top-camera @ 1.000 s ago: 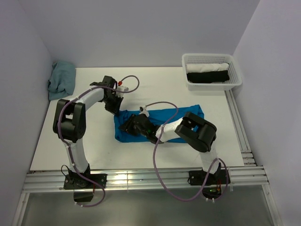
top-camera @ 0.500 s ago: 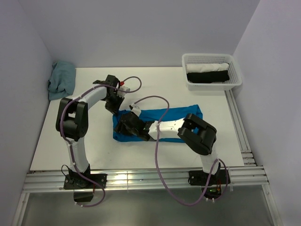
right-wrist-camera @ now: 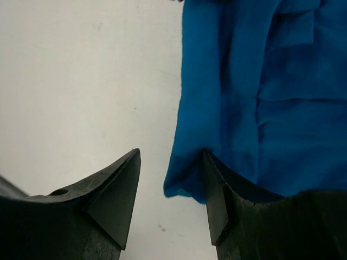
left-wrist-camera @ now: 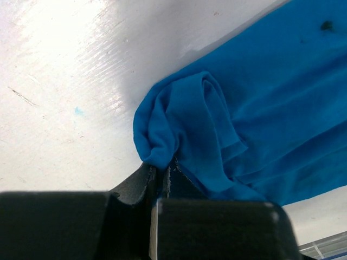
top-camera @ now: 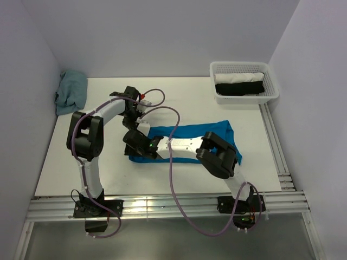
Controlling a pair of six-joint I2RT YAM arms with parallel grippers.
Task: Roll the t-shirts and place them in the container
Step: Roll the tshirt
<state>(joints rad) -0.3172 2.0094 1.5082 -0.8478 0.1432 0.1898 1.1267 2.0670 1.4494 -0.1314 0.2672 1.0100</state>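
Top external view: the right arm (top-camera: pixel 184 145) hides much of the blue t-shirt (top-camera: pixel 217 132); the white mesh basket (top-camera: pixel 244 99) holds a white roll (top-camera: pixel 241 77) and a black roll (top-camera: pixel 238 88); the t-shirt lies near-left of the basket, long axis left-to-right; the left gripper (left-wrist-camera: pixel 162 168) pinches its bunched corner; the right gripper (right-wrist-camera: pixel 170 162) gapes wide, gripping nothing.

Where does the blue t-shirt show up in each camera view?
Top external: t-shirt spread mid-table, partly under the right arm.
Left wrist: t-shirt fills the right side, corner pinched in the left pincer.
Right wrist: t-shirt fills the right half.
Shared landmark: bare white table left of it.
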